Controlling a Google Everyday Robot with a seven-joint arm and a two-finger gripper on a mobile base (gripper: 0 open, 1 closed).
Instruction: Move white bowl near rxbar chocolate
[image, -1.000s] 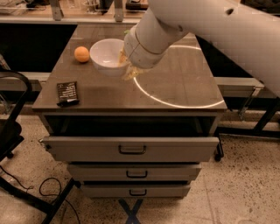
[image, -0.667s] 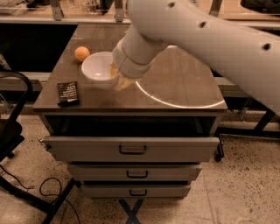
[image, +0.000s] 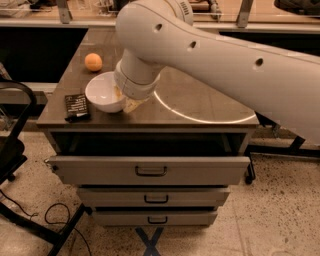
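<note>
Gripper (image: 125, 99) at the end of the white arm (image: 225, 55) was opening at the right rim of the white bowl (image: 102, 92), one finger inside the rim and one outside. The bowl sat tilted at the front left of the brown cabinet top (image: 200, 100), just right of the black-wrapped bar (image: 77, 106), the two nearly touching. An orange (image: 93, 62) lay behind the bowl, apart from it. Below the top, the upper drawer (image: 150, 170) stood pulled out above two closed ones. A black chair (image: 12, 125) and a cable (image: 55, 215) occupied the speckled floor (image: 275, 225) at left.
</note>
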